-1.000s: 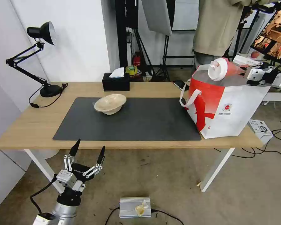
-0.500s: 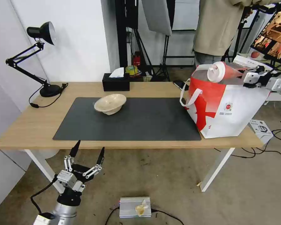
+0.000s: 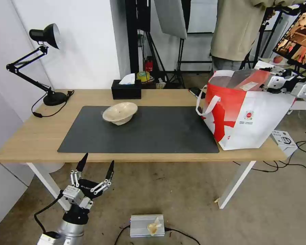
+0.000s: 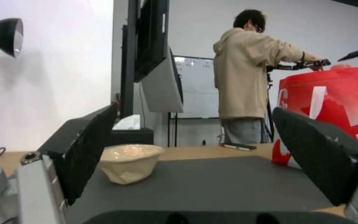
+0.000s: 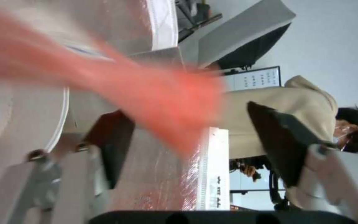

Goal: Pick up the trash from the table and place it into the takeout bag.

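Pincer work at this moment centres on the right pincer point(image 3: 273, 82), which hovers at the far rim of the takeout bag point(image 3: 258, 119), just above its open mouth. In the right wrist view its fingers point(image 5: 282, 149) stand apart with nothing clamped between them; a red cup point(image 5: 154, 93) shows there as a blurred red streak in front of the spread fingers, against the silver foil lining, free of both pads. A large white round bowl point(image 5: 21, 124) with red scraps lies inside the bag, off to one side of the same pincer and beyond its fingertips.

The bag stands on the bench point(image 3: 34, 136), at the edge of the dark grey mat point(image 3: 153, 132), directly under the right pincer.

The left pincer point(image 3: 96, 166) hangs low in front of the bench's near edge, a little above tabletop height, fingers spread wide and empty. A shallow beige bowl point(image 3: 120, 112) sits tilted on the mat, well beyond the left pincer and far from the right one; in the left wrist view it point(image 4: 130, 162) appears between the two open fingers but farther off. A black tissue box point(image 3: 126, 90) stands behind the bowl.
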Tool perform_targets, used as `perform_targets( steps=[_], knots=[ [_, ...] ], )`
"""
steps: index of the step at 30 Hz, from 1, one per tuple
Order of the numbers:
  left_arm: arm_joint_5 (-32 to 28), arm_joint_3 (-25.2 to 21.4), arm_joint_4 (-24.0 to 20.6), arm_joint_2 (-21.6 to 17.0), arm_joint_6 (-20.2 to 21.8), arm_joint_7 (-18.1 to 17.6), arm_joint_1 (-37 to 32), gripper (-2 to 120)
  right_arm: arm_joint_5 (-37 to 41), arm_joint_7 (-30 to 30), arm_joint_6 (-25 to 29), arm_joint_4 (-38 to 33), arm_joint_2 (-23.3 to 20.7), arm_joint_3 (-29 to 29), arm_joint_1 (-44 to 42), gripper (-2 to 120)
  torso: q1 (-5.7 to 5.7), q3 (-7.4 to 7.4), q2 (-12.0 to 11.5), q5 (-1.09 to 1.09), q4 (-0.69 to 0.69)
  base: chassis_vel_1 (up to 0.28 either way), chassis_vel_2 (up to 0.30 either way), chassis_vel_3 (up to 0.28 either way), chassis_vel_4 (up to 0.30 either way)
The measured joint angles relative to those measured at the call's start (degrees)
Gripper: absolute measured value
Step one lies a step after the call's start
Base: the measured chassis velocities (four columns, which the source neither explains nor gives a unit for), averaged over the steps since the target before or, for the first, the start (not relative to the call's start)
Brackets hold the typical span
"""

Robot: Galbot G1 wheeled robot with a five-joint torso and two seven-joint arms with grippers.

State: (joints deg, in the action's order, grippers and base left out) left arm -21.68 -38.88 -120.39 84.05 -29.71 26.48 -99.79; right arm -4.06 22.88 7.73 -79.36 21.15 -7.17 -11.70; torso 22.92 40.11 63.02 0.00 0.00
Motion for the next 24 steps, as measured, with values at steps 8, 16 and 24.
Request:
perform_targets(
  steps=[8, 16, 24],
  knots=[
    [-0.3, -0.6, -0.1, -0.8, -0.3, 0.0, 0.2, 100, 5.2, -0.5, -2.3, -4.4, -2.3, 0.5, -0.3, 103, 0.00, 0.00, 0.0, 0.00, 0.01, 0.000, 0.000, 0.000, 0.000],
    [-0.2, -0.4, -1.3, -0.8, -0.1, -0.3, -0.5, 100, 13.9, -1.5, -7.2, -11.2, -6.4, 4.2, -2.0, 114, 0.00, 0.00, 0.0, 0.00, 0.00, 0.000, 0.000, 0.000, 0.000],
    [-0.2, -0.3, -3.0, -0.8, 0.6, -0.9, -0.7, 100, 20.2, -5.7, -12.4, -17.1, -10.9, 8.3, -3.5, 113, 0.00, 0.00, 0.0, 0.00, -0.01, 0.000, 0.000, 0.000, 0.000]
  ],
)
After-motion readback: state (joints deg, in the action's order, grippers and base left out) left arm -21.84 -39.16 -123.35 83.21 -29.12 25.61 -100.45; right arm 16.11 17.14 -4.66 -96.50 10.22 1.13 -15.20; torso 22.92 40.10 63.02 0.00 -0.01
